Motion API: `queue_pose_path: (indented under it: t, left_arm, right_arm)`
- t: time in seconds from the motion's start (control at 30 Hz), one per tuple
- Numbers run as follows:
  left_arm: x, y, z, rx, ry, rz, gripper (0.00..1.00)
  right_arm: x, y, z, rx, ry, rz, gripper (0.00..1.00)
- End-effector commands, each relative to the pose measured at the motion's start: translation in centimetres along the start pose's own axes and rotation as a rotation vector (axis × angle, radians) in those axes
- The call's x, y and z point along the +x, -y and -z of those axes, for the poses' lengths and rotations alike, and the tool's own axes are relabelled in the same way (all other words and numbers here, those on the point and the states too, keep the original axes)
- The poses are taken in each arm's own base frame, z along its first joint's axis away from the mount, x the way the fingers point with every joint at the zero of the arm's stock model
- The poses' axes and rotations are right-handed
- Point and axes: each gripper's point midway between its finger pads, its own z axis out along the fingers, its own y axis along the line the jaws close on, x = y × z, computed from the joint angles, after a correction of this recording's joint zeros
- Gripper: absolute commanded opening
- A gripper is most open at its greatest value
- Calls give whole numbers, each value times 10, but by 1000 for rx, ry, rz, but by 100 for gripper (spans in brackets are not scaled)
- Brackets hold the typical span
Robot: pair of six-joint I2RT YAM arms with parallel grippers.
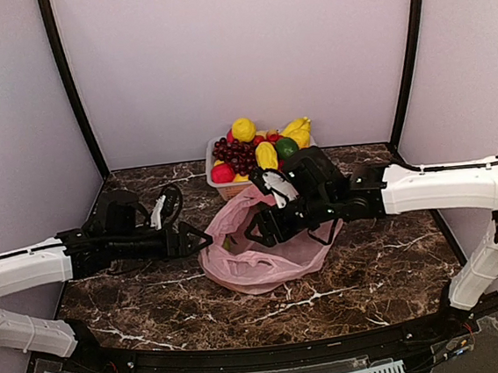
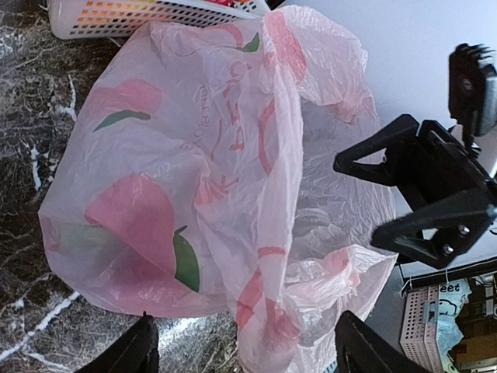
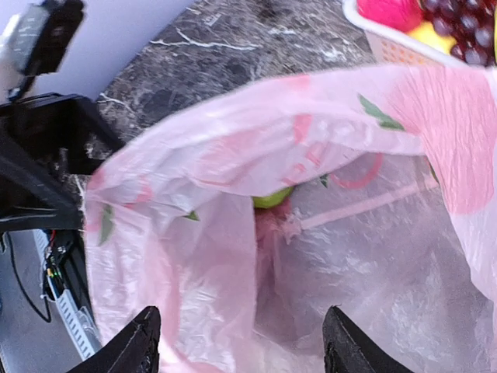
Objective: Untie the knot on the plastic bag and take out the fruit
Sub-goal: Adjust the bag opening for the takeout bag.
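Observation:
The pink plastic bag (image 1: 254, 258) lies slumped on the marble table, its mouth loose and facing up and back. No knot shows; a limp handle strip (image 2: 268, 307) hangs at the mouth. In the right wrist view the bag (image 3: 210, 256) gapes and a bit of green fruit (image 3: 272, 200) shows deep inside. My left gripper (image 1: 203, 240) is open at the bag's left edge, holding nothing. My right gripper (image 1: 255, 232) is open over the bag's mouth, its jaws spread on either side of the opening (image 3: 242, 330). In the left wrist view the film lies between the left gripper's spread jaws (image 2: 245, 346).
A white basket (image 1: 216, 185) stands just behind the bag, piled with grapes (image 1: 239, 155), yellow (image 1: 244, 130), green (image 1: 287, 147) and red (image 1: 222, 173) fruit. The two grippers face each other closely across the bag. Walls enclose the back and sides.

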Motion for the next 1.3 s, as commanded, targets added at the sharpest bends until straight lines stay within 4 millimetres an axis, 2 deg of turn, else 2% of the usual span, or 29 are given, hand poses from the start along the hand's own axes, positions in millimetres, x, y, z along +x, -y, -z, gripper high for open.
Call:
queue_pose_path:
  t: [0.0, 0.1, 0.17, 0.23, 0.3, 0.47, 0.7, 0.77, 0.8, 0.83, 0.87, 0.9, 0.93, 1.0, 1.07, 1.13, 1.27]
  left_arm:
    - [13, -1, -6, 3, -16, 55, 76]
    - [17, 3, -14, 22, -27, 62, 76]
    - [20, 8, -17, 38, -35, 57, 76]
    - [21, 7, -21, 38, -40, 59, 75]
    - [24, 3, -24, 25, -49, 70, 75]
    - [34, -8, -31, -6, -80, 105, 80]
    - [45, -17, -40, -19, -125, 128, 81]
    - [47, -17, -42, -17, -134, 126, 70]
    - [48, -20, -42, -28, -141, 127, 57]
    - [48, -21, -42, -36, -143, 120, 50]
    - [51, -26, -41, -62, -152, 120, 38]
    - [52, -28, -40, -74, -156, 106, 32]
    - [56, -35, -38, -108, -169, 107, 22]
    - [62, -42, -35, -140, -182, 96, 10]
    - [70, -50, -32, -171, -202, 95, 3]
    - [77, -58, -29, -194, -217, 97, 1]
    - [90, -73, -26, -245, -244, 101, 1]
  right_arm:
    - [30, 33, -19, 95, -85, -41, 67]
    - [40, 41, -33, 130, -139, -52, 63]
    - [48, 40, -42, 138, -182, -41, 62]
    - [54, 29, -51, 114, -212, -15, 62]
    - [60, 9, -59, 49, -237, 13, 62]
    - [65, -31, -66, -67, -264, 42, 62]
    - [69, -56, -75, -151, -280, 40, 62]
    - [70, -58, -76, -154, -283, 40, 62]
    - [70, -56, -76, -143, -281, 37, 62]
    - [68, -52, -74, -119, -267, 36, 62]
    - [66, -47, -71, -95, -258, 28, 62]
    - [64, -41, -69, -73, -249, 18, 63]
    - [62, -34, -67, -55, -240, 1, 64]
    - [61, -18, -64, -23, -233, -41, 65]
    - [61, -4, -63, 4, -228, -74, 66]
    - [60, 8, -65, 29, -223, -90, 66]
    - [55, 18, -74, 47, -210, -98, 66]
